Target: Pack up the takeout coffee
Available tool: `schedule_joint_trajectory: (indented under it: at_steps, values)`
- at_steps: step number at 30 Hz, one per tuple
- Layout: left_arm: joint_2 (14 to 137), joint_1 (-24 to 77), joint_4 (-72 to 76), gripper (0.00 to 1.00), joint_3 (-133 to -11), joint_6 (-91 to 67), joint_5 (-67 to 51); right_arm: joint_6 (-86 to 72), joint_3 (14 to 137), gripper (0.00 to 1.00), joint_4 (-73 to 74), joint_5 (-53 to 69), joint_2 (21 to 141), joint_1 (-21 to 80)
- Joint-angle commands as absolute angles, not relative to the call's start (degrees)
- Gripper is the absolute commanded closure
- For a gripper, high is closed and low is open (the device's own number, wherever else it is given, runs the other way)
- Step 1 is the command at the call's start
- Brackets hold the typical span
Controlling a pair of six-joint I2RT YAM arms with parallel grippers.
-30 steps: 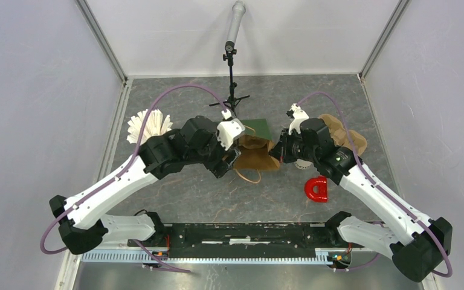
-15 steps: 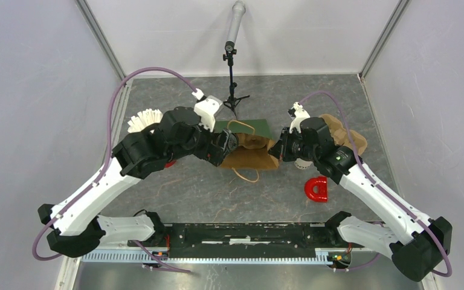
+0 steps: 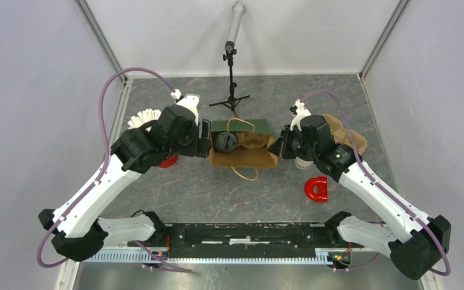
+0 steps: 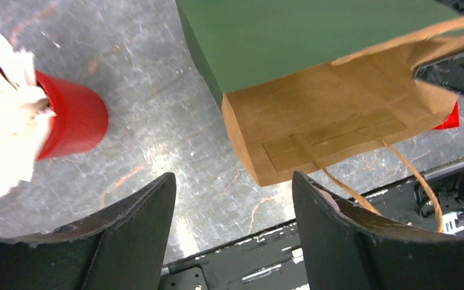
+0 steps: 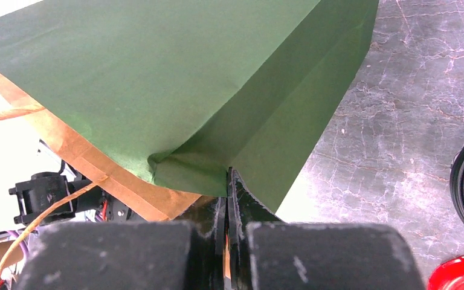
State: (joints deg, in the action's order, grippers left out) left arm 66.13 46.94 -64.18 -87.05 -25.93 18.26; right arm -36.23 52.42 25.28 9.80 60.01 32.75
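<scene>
- Takeout coffee (image 3: 225,142) sits inside the open mouth of the green paper bag (image 3: 241,125), at the left end of the bag. From above only its round black lid shows; the cup body is hidden by the paper.
- The bag stands in the middle of the table (image 3: 187,187), between the two arms. Its far side shows green and its near side shows plain brown paper. One twine handle (image 3: 246,176) hangs over the near side onto the table.
- The left pincer (image 4: 232,205) is spread and holds nothing. It is just beside the left side of the bag and does not touch it. The wrist view looks between its two fingers at bare table.
- The right pincer (image 5: 228,199) is pressed together on the right edge of the bag. In the wrist view a folded green corner of paper is pinched between the fingers.
- A red cup (image 4: 72,118) stands to the left of the bag, apart from it, with white sticks (image 4: 6,121) fanning out of its top. From above the left arm covers most of it.
- A brown cardboard carrier (image 3: 347,136) lies behind the right arm. I cannot tell if anything is in it.
- A red horseshoe-shaped piece (image 3: 316,189) lies on the table near the right arm.
</scene>
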Motion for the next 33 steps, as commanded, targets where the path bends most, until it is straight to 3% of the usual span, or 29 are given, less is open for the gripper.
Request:
schedule_joint_trajectory:
  at_steps: [1, 16, 33]
  values:
    - [62.9, 45.7, -58.4, 0.26, -80.6, -32.1, 14.2, -38.5, 55.0, 1.0, 23.3, 9.3, 60.3, 32.4]
    - [62.8, 40.6, -49.6, 0.52, -71.5, -30.1, 11.3, -40.5, 53.3, 1.0, 20.7, 10.0, 59.3, 32.2]
    - [63.0, 39.4, -46.1, 0.65, -69.2, -28.2, 7.9, -40.3, 53.4, 0.99, 20.7, 10.2, 59.3, 31.9]
